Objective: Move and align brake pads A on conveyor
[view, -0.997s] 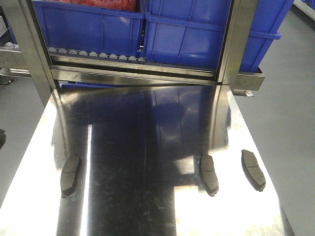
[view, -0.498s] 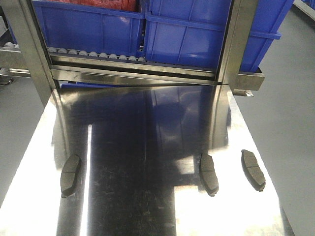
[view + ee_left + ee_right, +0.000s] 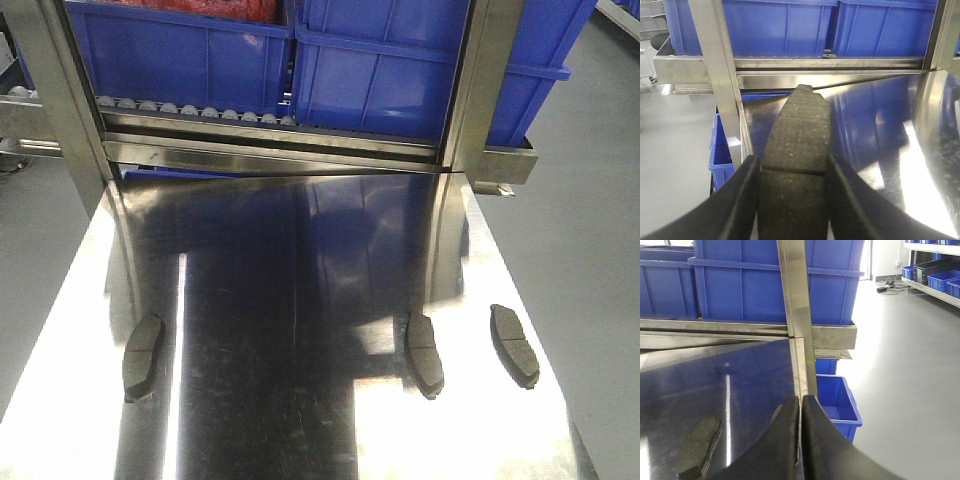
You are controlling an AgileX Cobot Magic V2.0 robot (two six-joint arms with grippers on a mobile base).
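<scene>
Three brake pads A lie on the shiny steel table in the front view: one at the left, one right of centre and one near the right edge. Neither gripper shows in that view. In the left wrist view my left gripper is shut on another dark pad, its fingers pressing both long edges, above the table's left side. My right gripper is shut with nothing between its fingers, beside a pad lying on the table. The conveyor is the steel table.
A roller rack holding large blue bins stands at the table's far end, framed by steel posts. Smaller blue bins sit on the floor beside the table, at its left and at its right.
</scene>
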